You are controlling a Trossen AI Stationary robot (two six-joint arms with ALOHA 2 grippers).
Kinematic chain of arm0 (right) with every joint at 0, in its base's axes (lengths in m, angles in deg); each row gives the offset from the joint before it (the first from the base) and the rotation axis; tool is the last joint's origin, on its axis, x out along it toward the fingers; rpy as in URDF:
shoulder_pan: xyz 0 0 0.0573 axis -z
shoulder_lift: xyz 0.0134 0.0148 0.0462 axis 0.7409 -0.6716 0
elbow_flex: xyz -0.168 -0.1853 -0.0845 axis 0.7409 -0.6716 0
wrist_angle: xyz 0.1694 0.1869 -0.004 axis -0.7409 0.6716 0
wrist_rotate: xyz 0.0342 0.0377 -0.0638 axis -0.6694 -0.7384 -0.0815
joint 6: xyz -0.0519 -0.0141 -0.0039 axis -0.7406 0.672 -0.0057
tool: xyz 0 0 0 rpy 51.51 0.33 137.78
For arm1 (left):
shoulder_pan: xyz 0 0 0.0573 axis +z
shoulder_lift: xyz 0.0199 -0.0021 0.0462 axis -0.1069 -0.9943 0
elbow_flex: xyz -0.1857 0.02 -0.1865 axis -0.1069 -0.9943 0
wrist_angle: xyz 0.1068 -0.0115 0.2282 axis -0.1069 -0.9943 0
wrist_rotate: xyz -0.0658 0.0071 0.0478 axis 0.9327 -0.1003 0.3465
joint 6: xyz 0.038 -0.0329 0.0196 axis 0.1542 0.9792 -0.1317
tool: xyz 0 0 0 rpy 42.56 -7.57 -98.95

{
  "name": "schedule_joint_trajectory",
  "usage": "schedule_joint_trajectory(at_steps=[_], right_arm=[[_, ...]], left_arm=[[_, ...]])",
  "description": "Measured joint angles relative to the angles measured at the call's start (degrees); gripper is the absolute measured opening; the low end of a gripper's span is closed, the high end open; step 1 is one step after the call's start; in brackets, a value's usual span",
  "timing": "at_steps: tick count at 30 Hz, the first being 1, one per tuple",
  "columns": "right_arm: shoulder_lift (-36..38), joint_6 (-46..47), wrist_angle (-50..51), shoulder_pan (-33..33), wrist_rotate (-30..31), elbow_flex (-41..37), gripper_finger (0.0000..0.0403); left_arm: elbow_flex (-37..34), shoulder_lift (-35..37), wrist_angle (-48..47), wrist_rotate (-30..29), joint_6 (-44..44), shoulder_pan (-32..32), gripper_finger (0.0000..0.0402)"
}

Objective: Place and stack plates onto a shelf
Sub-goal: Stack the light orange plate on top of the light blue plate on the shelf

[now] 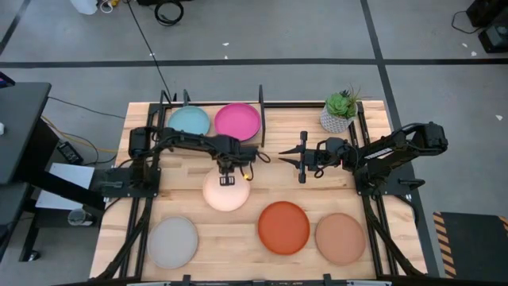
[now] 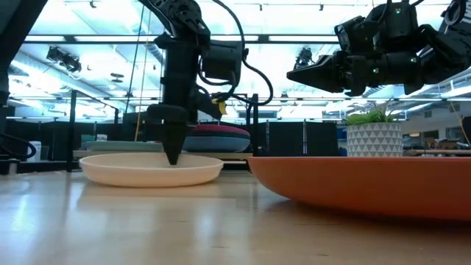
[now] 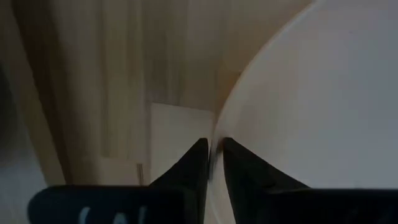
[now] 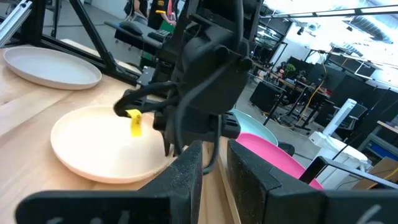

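The cream plate [image 1: 226, 193] lies flat on the table near its middle. My left gripper [image 1: 226, 176] points straight down at the plate's far rim and is shut on it. The light blue plate [image 1: 189, 121] and the pink plate [image 1: 237, 121] rest side by side on the shelf [image 1: 212, 106] at the far edge. Grey [image 1: 172, 242], orange [image 1: 283, 227] and tan [image 1: 340, 237] plates lie along the near edge. My right gripper [image 1: 287, 159] hovers above the table right of the cream plate, pointing left, open by a narrow gap and holding nothing. My left gripper pinches the cream plate's far rim [image 3: 219, 127], one finger [image 3: 245, 171] inside the plate and the other finger [image 3: 189, 168] outside it. The fingers come from above, pointing down. The plate sits flat on the table [image 2: 151, 169].
A small potted plant [image 1: 341, 111] stands at the far right, well to the right of the shelf. The orange plate [image 2: 368, 184] fills the near foreground in the low view. Bare tabletop shows between the cream plate and the shelf.
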Motion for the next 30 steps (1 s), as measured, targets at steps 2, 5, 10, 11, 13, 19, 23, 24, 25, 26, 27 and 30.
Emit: schedule_joint_trajectory(at_steps=[2, 5, 10, 11, 13, 19, 23, 24, 25, 26, 27, 30], right_arm=[[-0.01, -0.01, 0.0, 0.0, 0.0, 0.0, 0.0081], [0.0, 0.0, 0.0, 0.0, 0.0, 0.0, 0.0081], [-0.01, -0.01, 0.0, 0.0, 0.0, 0.0, 0.0081], [-0.01, 0.0, 0.0, -0.02, 0.0, 0.0, 0.0081], [-0.01, -0.01, 0.0, 0.0, 0.0, 0.0, 0.0081], [-0.02, 0.0, 0.0, 0.0, 0.0, 0.0, 0.0081], [0.0, 0.0, 0.0, 0.0, 0.0, 0.0, 0.0081], [-0.02, 0.0, 0.0, 0.0, 0.0, 0.0, 0.0081], [0.0, 0.0, 0.0, 0.0, 0.0, 0.0, 0.0081], [0.0, 0.0, 0.0, -0.02, 0.0, 0.0, 0.0081], [0.0, 0.0, -0.02, 0.0, 0.0, 0.0, 0.0081], [0.0, -0.02, -0.04, -0.02, 0.0, 0.0, 0.0081]], left_arm=[[0.0, 0.0, 0.03, -0.02, 1.13, 0.38, 0.0061], [0.0, 0.0, 0.0, -1.13, 1.38, 0.38, 0.0081], [2.53, -0.07, -2.15, -2.28, 1.73, -0.36, 0.0134], [3.42, -0.07, -2.68, -1.06, 2.33, -0.8, 0.0143], [5.43, -0.07, -2.62, 4.62, 3.48, -1.93, 0.0159], [7.08, -0.02, 5.82, 18.75, 12.49, -7.11, 0.0168], [7.1, -0.28, 9.74, 17.91, 20.66, -10.4, 0.0169], [7.1, -0.49, 10.37, 17.55, 22.96, -11.05, 0.0169], [7.1, -0.61, 10.67, 17.13, 25.04, -11.63, 0.0169], [7.1, -0.66, 10.74, 17.04, 27.22, -12.11, 0.0169], [6.97, -0.66, 11.02, 16.5, 29.24, -12.56, 0.0169], [6.02, -0.66, 11.74, 13.17, 35.14, -13.69, 0.0169]])
